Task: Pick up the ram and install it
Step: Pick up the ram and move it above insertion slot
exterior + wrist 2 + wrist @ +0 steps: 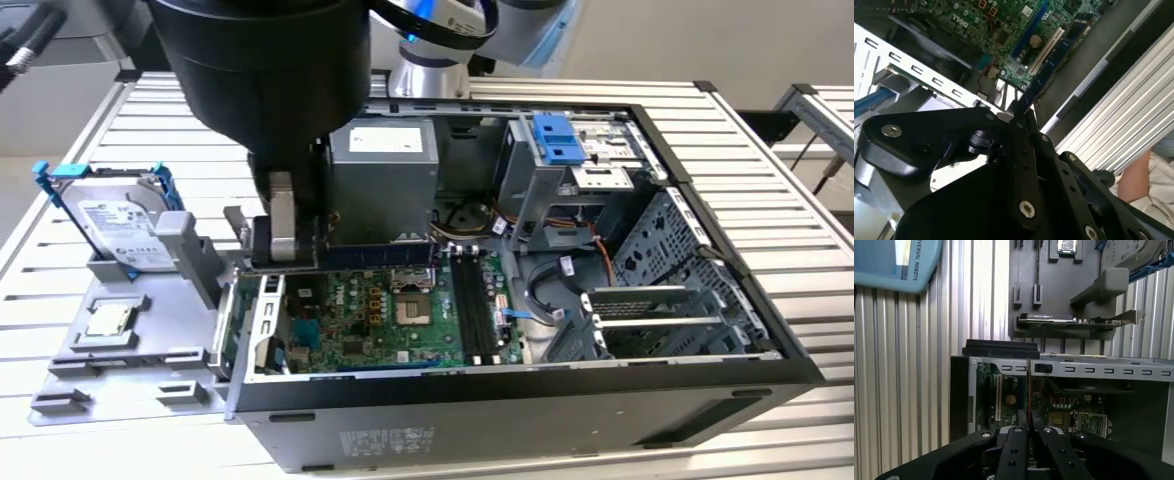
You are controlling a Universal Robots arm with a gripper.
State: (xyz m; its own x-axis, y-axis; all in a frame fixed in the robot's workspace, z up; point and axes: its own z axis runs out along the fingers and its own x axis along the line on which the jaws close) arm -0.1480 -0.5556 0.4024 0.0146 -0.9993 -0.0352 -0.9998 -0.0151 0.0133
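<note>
The ram is clamped near its middle by the closed fingers of the gripper and held on edge, probably so its long edge can meet a slot. It hangs over the motherboard inside the open case, toward the exterior view's left of the black slots.

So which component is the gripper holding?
The ram, the thin blue-green stick clamped over the open case; the hard drive and processor chip sit on the grey tray.
</note>
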